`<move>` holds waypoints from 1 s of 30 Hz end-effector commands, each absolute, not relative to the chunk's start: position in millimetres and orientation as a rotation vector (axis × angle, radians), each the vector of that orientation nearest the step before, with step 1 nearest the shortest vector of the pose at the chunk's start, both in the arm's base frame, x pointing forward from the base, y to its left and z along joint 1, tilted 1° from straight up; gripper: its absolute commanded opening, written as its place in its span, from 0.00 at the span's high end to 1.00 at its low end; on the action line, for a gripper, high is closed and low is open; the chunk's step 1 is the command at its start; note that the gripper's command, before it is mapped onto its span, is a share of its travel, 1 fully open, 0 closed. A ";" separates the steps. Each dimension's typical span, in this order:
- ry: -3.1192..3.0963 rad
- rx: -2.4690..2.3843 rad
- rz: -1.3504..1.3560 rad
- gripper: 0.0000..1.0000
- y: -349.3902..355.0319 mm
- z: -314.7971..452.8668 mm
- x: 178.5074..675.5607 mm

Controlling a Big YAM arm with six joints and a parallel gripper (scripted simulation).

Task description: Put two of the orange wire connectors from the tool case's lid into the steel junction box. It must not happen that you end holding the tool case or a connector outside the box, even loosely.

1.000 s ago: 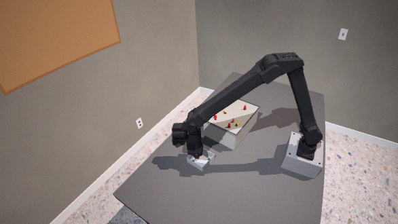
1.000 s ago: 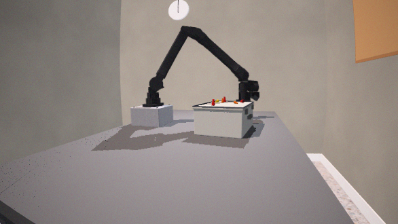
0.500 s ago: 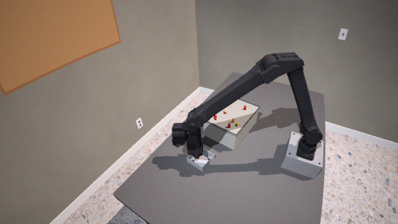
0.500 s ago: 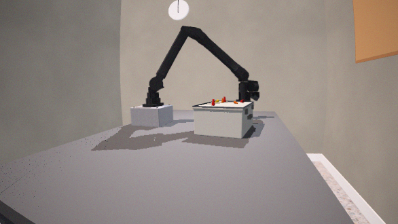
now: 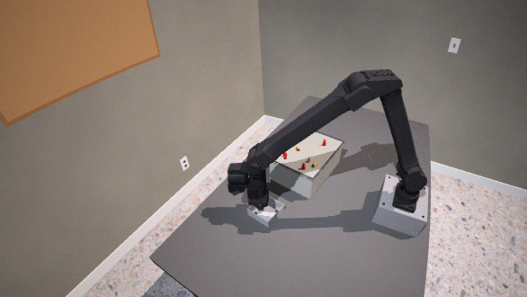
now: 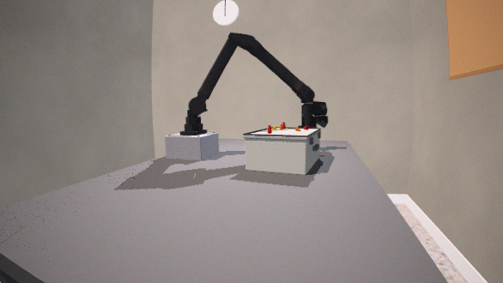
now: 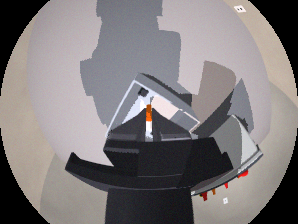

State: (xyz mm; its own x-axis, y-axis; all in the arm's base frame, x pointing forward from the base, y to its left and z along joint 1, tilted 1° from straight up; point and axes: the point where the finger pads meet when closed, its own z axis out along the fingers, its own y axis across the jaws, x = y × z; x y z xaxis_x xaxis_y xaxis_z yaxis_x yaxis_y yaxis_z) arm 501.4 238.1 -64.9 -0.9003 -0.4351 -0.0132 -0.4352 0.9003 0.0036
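My gripper (image 5: 260, 208) hangs just over the steel junction box (image 5: 267, 212), a small open grey box on the dark table in front of the tool case. In the wrist view the gripper (image 7: 149, 137) is shut on an orange wire connector (image 7: 149, 119), held upright over the box's opening (image 7: 154, 112). The tool case (image 5: 307, 164) is a pale box with a flat lid. On the lid lie another orange connector (image 5: 308, 159), several red ones (image 5: 324, 142) and a yellow one (image 5: 315, 164). In the exterior view the case (image 6: 281, 150) hides the junction box and the fingers.
The arm's grey base block (image 5: 400, 211) stands at the table's right side. The arm's long link passes over the left part of the case lid. The table's left edge (image 5: 198, 211) lies close to the junction box.
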 end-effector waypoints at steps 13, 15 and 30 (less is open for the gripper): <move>3.058 -0.684 0.007 0.94 235.2 -91.2 502.4; 3.055 -0.683 0.008 0.94 235.9 -91.4 504.0; 3.047 -0.682 0.010 0.94 238.7 -86.9 509.7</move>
State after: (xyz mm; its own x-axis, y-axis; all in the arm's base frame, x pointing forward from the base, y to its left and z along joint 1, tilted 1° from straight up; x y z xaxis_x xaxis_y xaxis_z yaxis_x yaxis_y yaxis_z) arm 502.5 238.6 -80.2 -0.9002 -0.4351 -0.0184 -0.4352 0.9003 0.0036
